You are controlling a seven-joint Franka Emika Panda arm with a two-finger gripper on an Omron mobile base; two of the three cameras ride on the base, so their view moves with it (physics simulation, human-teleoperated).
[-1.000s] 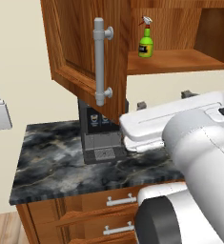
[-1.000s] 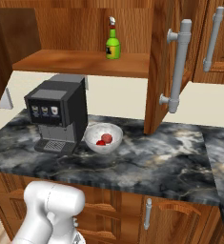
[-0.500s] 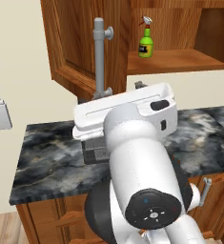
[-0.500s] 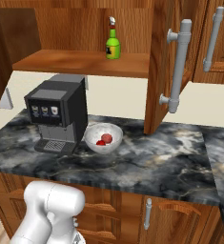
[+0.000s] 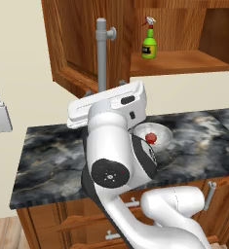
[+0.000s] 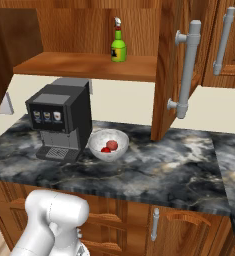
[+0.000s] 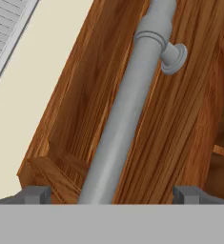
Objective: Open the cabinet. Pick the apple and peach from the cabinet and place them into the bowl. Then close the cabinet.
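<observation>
Hand view: your gripper (image 7: pixel 111 194) is spread wide, holding nothing — the cabinet (image 7: pixel 189 119) door's grey handle (image 7: pixel 127 109) runs diagonally between the fingertips (image 7: pixel 36 193). Right base view, centre — the bowl (image 6: pixel 108 145) holds red fruit.

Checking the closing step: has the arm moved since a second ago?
Yes. In the left base view the arm has swung leftward, from in front of the bowl toward the left cabinet door's handle.

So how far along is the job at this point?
Done: the cabinet stands open and the bowl holds two reddish fruits. The shelf carries a green bottle, no fruit visible. In hand: the open gripper brackets the left door's handle, not yet clamped. Left: swinging both doors shut.
</observation>
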